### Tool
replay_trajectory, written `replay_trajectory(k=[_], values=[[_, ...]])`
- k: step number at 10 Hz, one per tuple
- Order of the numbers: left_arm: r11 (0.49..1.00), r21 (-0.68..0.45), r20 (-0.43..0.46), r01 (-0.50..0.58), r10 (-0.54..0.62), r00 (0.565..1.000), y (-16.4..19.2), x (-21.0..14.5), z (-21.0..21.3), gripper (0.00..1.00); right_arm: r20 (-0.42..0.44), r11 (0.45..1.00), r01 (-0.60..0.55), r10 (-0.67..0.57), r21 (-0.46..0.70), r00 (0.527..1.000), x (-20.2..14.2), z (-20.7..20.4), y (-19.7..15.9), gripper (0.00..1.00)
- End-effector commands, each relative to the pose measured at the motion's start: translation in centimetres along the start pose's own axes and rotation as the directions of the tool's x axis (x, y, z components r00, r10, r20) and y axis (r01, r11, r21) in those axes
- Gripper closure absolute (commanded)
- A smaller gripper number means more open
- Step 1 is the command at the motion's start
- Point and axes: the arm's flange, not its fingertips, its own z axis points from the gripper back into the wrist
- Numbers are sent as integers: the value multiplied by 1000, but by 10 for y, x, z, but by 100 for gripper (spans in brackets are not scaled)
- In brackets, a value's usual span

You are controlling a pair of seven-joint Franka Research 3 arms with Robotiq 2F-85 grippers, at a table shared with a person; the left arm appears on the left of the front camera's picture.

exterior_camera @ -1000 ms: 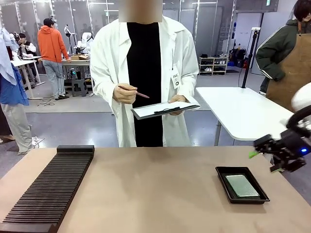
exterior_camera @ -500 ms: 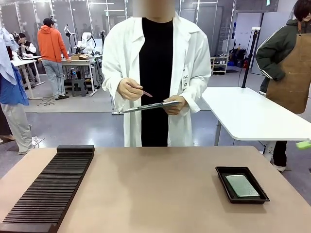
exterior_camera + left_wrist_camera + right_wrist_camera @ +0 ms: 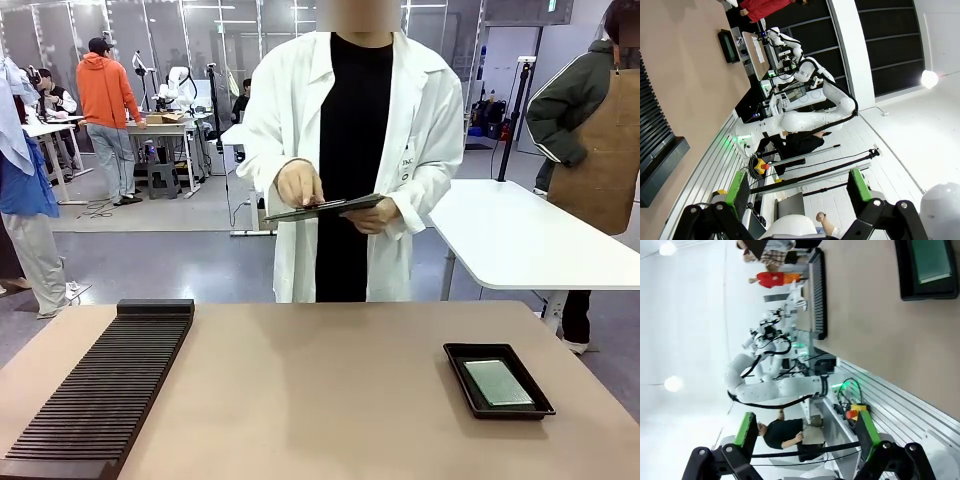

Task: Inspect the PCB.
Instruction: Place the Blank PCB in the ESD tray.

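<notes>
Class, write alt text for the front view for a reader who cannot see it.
A green PCB lies in a shallow black tray on the right of a brown table, with a long black slotted rack on the left. Across the table, a person in a white coat holds a clipboard.

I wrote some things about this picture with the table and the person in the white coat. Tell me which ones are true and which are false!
1. The PCB lies inside the black tray. True.
2. The person is holding the PCB. False: the person's hands hold a dark clipboard; the PCB is on the table, in the tray.
3. The left gripper is open with nothing between its fingers. True.
4. The right gripper is clamped on the tray. False: it is open and empty, away from the tray.
5. The long black ridged rack sits on the table's left side, the tray on its right. True.
</notes>
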Motion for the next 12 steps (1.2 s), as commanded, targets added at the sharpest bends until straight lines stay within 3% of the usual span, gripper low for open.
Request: replay_trajectory(k=[1, 12], values=[[1000, 13, -11, -5, 5, 1000, 0, 3, 4, 0, 16, 999, -8, 8, -53, 1000, -3, 4, 13, 0], [1000, 13, -11, -5, 5, 1000, 0, 3, 4, 0, 16, 999, -8, 8, -53, 1000, -3, 4, 13, 0]])
